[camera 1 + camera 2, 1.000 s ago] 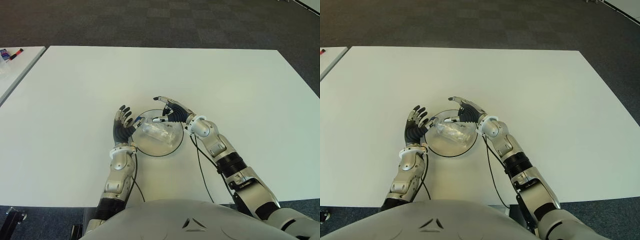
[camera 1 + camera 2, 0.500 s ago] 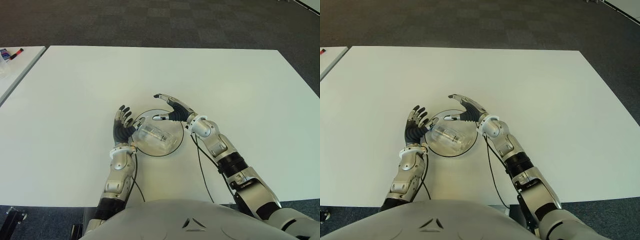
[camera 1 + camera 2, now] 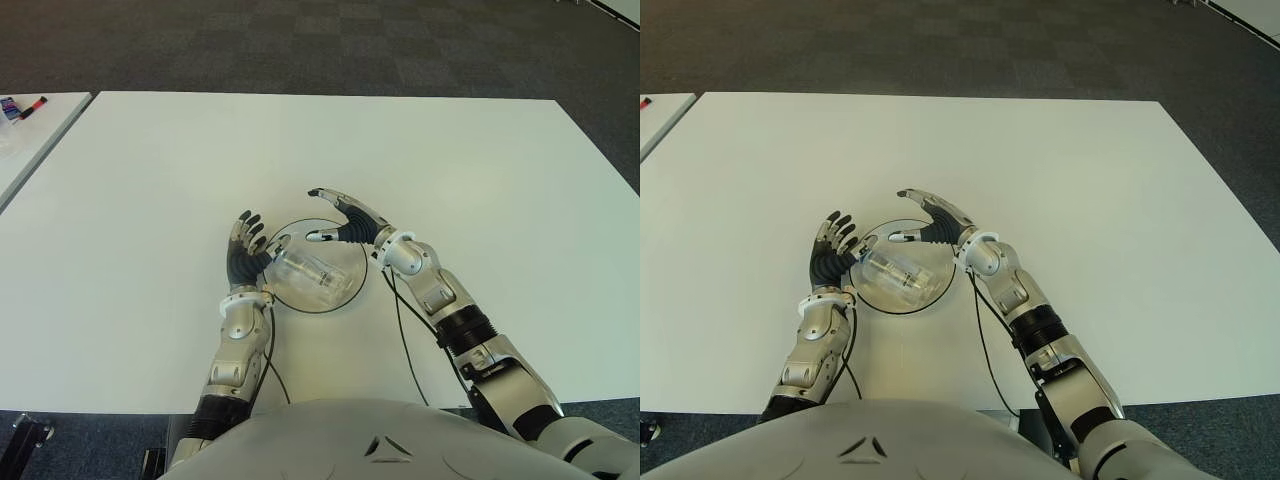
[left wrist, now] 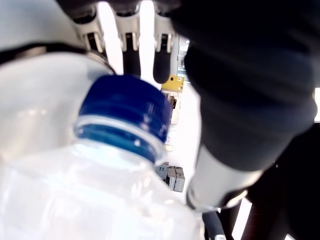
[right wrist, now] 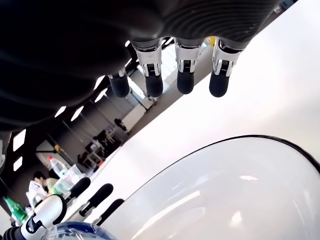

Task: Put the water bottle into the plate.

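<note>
I see the right hand (image 3: 345,222) over the far rim of the plate (image 3: 345,299), fingers (image 5: 183,80) spread wide and holding nothing. The left hand (image 3: 247,258) is at the plate's left edge, fingers extended and open — its thumb close beside the blue cap (image 4: 125,114); whether they touch I cannot tell. The water bottle (image 3: 305,272) lies on its side in the plate. Since 1.0 s ago the right hand has opened wider — the bottle has rolled slightly left.

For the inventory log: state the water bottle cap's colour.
Blue cap on the clear water bottle; clearest in the left wrist view.
</note>
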You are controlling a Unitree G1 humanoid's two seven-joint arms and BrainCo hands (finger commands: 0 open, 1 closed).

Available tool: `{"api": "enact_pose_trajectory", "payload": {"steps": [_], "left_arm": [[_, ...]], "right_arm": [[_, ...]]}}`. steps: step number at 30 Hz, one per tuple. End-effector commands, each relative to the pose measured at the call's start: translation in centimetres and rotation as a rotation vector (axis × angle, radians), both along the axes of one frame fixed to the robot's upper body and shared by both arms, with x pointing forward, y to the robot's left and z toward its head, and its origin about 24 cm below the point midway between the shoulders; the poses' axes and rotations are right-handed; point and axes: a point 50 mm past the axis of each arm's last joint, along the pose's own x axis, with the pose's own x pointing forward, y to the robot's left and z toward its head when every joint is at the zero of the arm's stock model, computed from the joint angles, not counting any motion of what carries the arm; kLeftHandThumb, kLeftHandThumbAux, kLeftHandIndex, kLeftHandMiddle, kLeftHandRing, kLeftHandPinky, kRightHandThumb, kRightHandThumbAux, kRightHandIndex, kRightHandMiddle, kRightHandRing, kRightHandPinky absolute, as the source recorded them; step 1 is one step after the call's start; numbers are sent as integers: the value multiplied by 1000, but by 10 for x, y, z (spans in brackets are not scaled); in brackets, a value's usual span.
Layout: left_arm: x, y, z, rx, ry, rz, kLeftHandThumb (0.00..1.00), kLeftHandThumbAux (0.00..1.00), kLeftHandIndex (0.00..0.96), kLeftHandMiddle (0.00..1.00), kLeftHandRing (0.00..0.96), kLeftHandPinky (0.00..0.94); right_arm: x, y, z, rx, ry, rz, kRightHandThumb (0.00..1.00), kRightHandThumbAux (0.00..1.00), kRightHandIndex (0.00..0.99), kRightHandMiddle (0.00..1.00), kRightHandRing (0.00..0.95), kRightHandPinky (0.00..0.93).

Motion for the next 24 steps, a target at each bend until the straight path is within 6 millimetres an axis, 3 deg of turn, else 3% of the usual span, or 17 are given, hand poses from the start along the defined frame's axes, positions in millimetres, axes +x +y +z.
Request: {"api": "enact_pose_trajectory", "payload": {"steps": [1,15,20,24], "left_arm": [[7,-17,5,-84,-11,19,0,937,137,178,172,197],[7,-18,5,-84,-3,17,0,926,139,175,168,192],[7,-18,5,-88,-7,16,0,927,136,173,169,198],[7,-17,5,-94,-10,17,0,929,132,174,171,199]], "right_arm": [[0,-3,-3,-5,23,-16,101,359,0,0,0,0],[-1,-8,2,93,-20,-78,54,363,0,0,0,0],[-4,-17,4,168,-28,-150,53,407,0,0,0,0],[-10,-37,-12,241,41,-304,49,464,0,0,0,0]]}}
